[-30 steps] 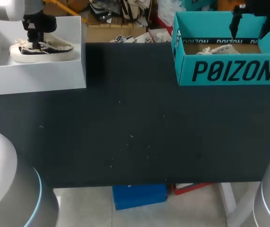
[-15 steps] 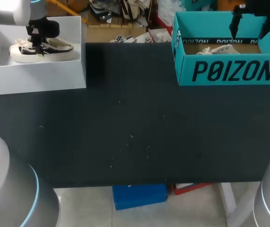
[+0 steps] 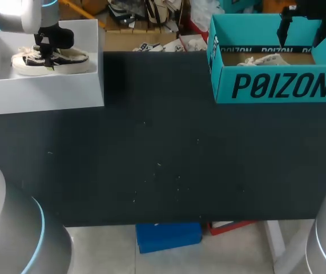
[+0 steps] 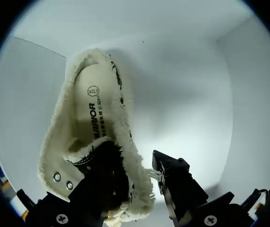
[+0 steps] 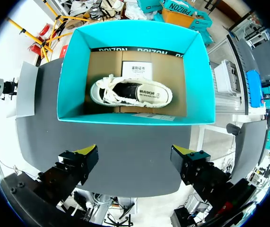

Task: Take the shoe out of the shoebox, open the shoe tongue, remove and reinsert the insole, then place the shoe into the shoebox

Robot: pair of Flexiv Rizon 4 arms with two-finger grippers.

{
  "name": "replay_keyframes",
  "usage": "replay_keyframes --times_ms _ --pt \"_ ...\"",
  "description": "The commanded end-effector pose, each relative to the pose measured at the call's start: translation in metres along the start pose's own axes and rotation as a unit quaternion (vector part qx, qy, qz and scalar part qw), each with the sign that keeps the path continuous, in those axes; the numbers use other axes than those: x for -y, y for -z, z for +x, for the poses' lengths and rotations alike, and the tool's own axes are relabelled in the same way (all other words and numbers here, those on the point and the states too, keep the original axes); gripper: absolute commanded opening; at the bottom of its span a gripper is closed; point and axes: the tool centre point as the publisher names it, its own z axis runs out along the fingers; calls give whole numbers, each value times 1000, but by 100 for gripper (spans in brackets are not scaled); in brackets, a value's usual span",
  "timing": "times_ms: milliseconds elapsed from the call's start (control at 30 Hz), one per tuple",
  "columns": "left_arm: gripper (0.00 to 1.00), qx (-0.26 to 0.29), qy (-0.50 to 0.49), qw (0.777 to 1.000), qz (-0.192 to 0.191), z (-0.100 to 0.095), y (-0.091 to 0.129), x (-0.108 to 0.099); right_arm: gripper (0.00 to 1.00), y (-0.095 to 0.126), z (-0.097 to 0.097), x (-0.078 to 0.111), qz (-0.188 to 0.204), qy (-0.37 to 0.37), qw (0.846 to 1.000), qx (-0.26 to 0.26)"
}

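**Camera Positions**

The head camera looked down from behind at the surface [image 3: 163, 171], white box [image 3: 43, 91] upper left, teal box [image 3: 222, 77] upper right. The left wrist camera sat close inside the white box; the right hung above the teal.

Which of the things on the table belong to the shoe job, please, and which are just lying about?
In hand: black-and-cream shoe; white shoebox around it; left gripper at the shoe's collar.

Untouched at this moment, so probably spare: teal shoebox; pale shoe lying in it; right gripper, open above that box.
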Motion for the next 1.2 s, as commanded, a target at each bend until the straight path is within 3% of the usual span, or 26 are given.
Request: replay_keyframes --times_ms 33,67,233,500,933,1200 --pt "6 -8 2 1000 -6 -10 -9 5 100 0 0 0 0 0 1000 0" --pt "0 -8 4 1000 -7 -11 -11 5 100 0 0 0 0 0 1000 0" --pt "0 -11 9 1000 -9 -15 -15 8 100 0 0 0 0 0 1000 0" --pt "0 2 4 1000 0 -19 -2 14 100 0 0 0 0 0 1000 0" --pt "0 43 -9 999 8 -21 52 16 100 0 0 0 0 0 1000 0" --pt "0 57 -13 998 5 -8 92 23 100 0 0 0 0 0 1000 0"
